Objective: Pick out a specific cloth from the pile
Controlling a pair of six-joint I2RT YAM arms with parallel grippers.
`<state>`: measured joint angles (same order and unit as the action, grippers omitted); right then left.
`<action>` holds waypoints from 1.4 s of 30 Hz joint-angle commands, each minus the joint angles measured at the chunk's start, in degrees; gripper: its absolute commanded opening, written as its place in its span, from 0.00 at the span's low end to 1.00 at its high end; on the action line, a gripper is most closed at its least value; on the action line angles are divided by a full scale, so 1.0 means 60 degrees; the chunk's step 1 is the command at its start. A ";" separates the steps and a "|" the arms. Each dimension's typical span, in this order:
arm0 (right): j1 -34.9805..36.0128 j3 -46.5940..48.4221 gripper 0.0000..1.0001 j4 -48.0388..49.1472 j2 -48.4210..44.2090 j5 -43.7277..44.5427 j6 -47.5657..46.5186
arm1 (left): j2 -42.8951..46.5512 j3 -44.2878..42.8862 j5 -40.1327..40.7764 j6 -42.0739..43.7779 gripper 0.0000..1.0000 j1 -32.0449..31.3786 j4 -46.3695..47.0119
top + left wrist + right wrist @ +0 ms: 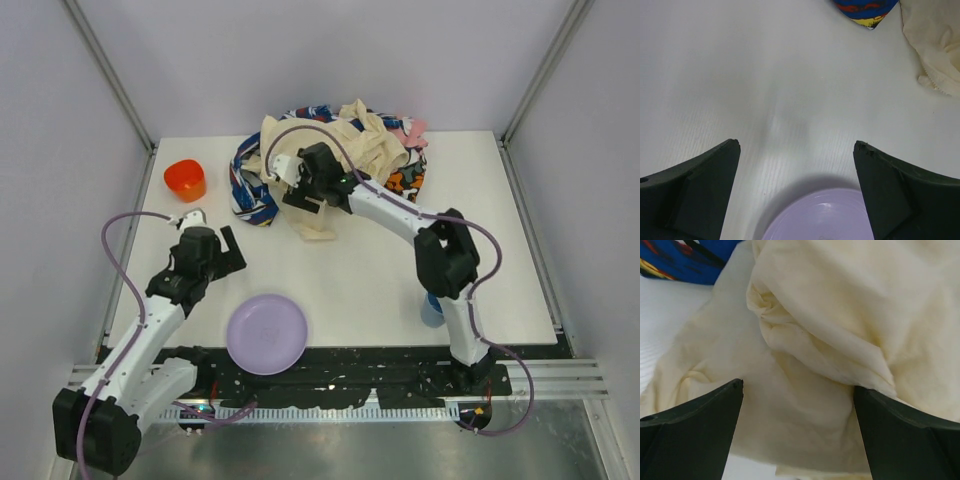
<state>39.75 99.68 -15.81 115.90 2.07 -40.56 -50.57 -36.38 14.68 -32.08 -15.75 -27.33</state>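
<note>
- Right gripper: jaws apart, empty, over the cream cloth at the pile's near side.
- Left gripper: jaws apart, above the table, well apart from the pile, with the purple plate just beside it.
- Black cloth: cannot be made out in the pile.

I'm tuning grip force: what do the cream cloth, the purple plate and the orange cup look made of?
Cream cloth: thin matte fabric, possibly cotton; it lies in soft folds and creases. Purple plate: likely plastic, smooth with a slight sheen; the left wrist view shows faint highlights. Orange cup: likely plastic, uniform bright colour; finish too small to tell.
</note>
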 commanded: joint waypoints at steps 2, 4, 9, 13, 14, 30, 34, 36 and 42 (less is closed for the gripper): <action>0.0011 0.2354 0.95 -0.1612 0.2405 0.2026 -0.2233 | -0.0112 0.0101 -0.0293 0.0058 1.00 0.0281 0.0775; 0.0011 0.3100 0.95 -0.1699 0.3298 0.3139 -0.2790 | -0.0229 0.0102 -0.0103 0.0014 1.00 0.0295 0.0776; 0.0026 0.4640 1.00 -0.1704 0.5027 0.5347 -0.3566 | -0.0639 -0.0059 -0.0146 -0.0059 1.00 0.0369 0.0732; 0.0055 0.4700 0.37 0.1065 0.5090 0.7067 -0.3846 | -0.0801 -0.0176 -0.0322 -0.0030 1.00 0.0398 0.0791; 0.0113 0.4758 0.23 0.1387 0.4958 0.7068 -0.3672 | -0.0815 -0.0206 -0.0351 -0.0030 1.00 0.0427 0.0805; -0.0442 0.5561 0.05 0.1084 0.1029 0.3758 0.2450 | -0.1533 -0.1070 -0.1449 0.0336 1.00 0.0442 0.1902; -0.1363 0.5813 0.05 0.0966 0.1425 0.3011 0.3769 | -0.2234 -0.1654 -0.2239 0.0438 1.00 0.0442 0.2621; -0.1773 0.6003 0.05 0.0849 0.1791 0.2675 0.4384 | -0.3008 -0.2210 -0.2823 0.0468 1.00 0.0428 0.2753; -0.3325 0.7072 0.05 0.0176 0.3256 0.1869 0.7382 | -0.5718 -0.5019 -0.4056 0.0512 1.00 0.0442 0.2521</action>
<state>24.67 137.45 -11.07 130.65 17.19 -12.03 -77.43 -56.58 -2.81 -30.11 -13.37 -15.14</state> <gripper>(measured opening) 0.097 0.995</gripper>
